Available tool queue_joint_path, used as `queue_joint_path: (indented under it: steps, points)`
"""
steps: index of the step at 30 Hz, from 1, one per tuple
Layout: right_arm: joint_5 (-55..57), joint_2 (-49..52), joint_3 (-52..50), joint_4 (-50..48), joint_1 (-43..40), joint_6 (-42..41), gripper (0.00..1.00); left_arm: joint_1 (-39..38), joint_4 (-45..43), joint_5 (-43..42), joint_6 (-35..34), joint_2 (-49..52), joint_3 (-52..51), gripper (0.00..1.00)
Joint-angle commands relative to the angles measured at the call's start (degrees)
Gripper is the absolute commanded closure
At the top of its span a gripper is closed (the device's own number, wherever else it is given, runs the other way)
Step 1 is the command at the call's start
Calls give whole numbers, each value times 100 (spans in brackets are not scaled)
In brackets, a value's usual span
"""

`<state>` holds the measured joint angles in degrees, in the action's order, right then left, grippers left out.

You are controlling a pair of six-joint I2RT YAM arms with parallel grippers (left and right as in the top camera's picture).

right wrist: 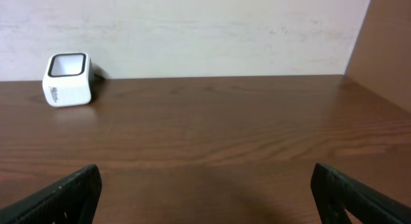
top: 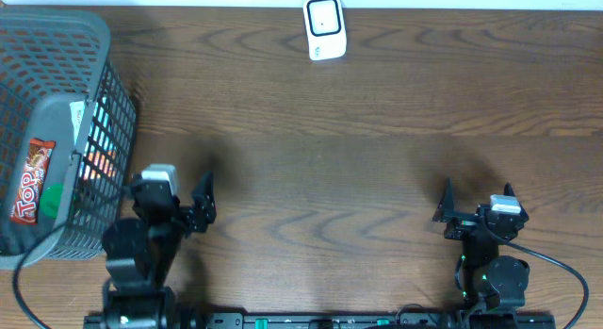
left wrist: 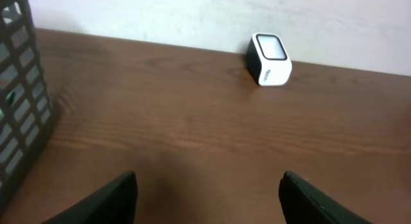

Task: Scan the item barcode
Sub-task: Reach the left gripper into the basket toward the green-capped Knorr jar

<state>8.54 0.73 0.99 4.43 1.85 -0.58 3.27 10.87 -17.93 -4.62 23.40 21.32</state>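
Note:
The white barcode scanner [top: 325, 27] stands at the table's far edge, its dark window facing up; it also shows in the left wrist view [left wrist: 270, 58] and the right wrist view [right wrist: 67, 79]. A red "Top" bar [top: 31, 181] lies in the grey mesh basket [top: 105, 131] at the left, beside a white and teal pack [top: 80, 117]. No barcode shows. My left gripper [top: 174, 183] [left wrist: 209, 179] is open and empty just right of the basket. My right gripper [top: 478, 189] [right wrist: 205, 169] hangs open and empty at the near right.
The basket's wall [left wrist: 19, 89] fills the left edge of the left wrist view. Bare brown wood lies between both grippers and the scanner. A pale wall runs behind the table's far edge.

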Motion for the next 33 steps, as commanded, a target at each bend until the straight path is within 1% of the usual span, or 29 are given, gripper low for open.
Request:
queue_joint_path:
  steps: [1,6,8,11,14,17,19,21,24,25,27,30,33]
  points:
    - [-7,-9,-17,7,39,63,1,24,345,-221,-129,636,916,29]
    - [-7,-9,-17,7,39,66,1,24,634,-1093,-125,1169,1781,29]
    - [-7,-9,-17,7,39,63,1,24,835,-1204,-127,1274,2028,29]
    - [-7,-9,-17,7,39,63,1,24,1445,-1211,-125,1425,2514,29]
    - [-7,-9,-17,7,39,63,1,24,1587,-1366,-129,1414,2590,29]
    - [-7,-9,-17,7,39,66,1,24,2275,-1421,-129,1440,2573,29]
    - [-7,-9,-17,7,39,63,1,24,2459,-1449,-129,1471,2568,29]
    - [-7,-9,-17,7,42,63,1,24,2514,-1473,-188,1471,2568,29]
    - [-7,-9,-17,7,39,63,1,24,2490,-1722,-299,1480,2612,29]
    - [-7,-9,-17,7,39,63,1,24,2494,-1751,-334,1499,2667,23]
    - [-7,-9,-17,7,39,63,1,24,2498,-1749,-343,1576,2833,20]
    - [-7,-9,-17,7,39,66,1,26,2632,-1744,-341,1908,3383,16]
    - [-7,-9,-17,7,39,63,1,26,2964,-1624,-341,2476,4192,16]
